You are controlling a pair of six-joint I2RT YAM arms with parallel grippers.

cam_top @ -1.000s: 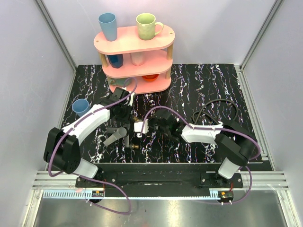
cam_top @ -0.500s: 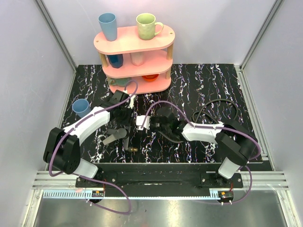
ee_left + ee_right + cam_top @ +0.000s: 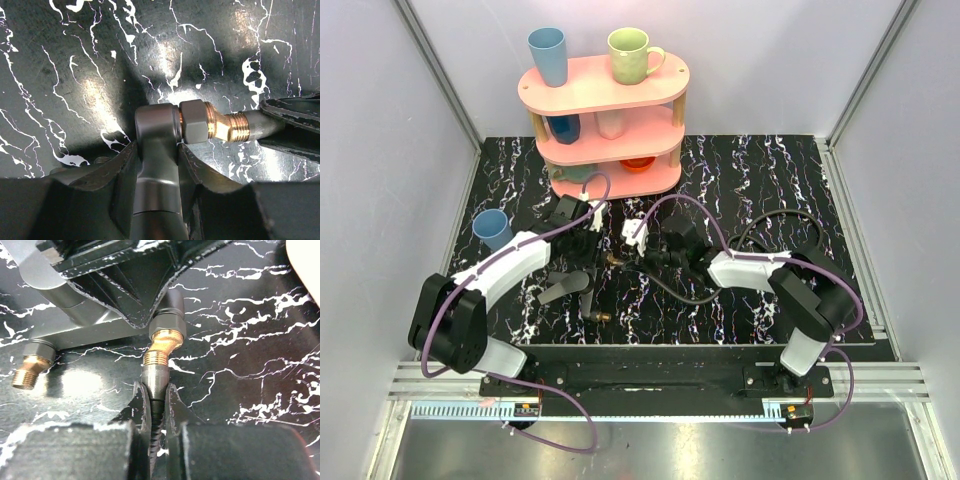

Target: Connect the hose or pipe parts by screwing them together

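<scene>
A pink shelf (image 3: 660,75) stands at the top centre of the overhead view, with a blue cup (image 3: 547,55) and a green mug (image 3: 632,54) on its top level. A second blue cup (image 3: 492,227) stands at the left on the black marble table (image 3: 760,170).

Both arms meet in the middle of the table. The left gripper (image 3: 156,150) has its jaws partly apart and clamped on the body of the grey nozzle piece (image 3: 157,117). The brass connector (image 3: 227,127) of this piece points to the right in the left wrist view and touches the end of the black hose (image 3: 154,376). The right gripper (image 3: 156,390) is almost fully closed around that hose end, just below the brass thread. In the right wrist view, the left gripper's dark fingers cover part of the nozzle at the top.
</scene>
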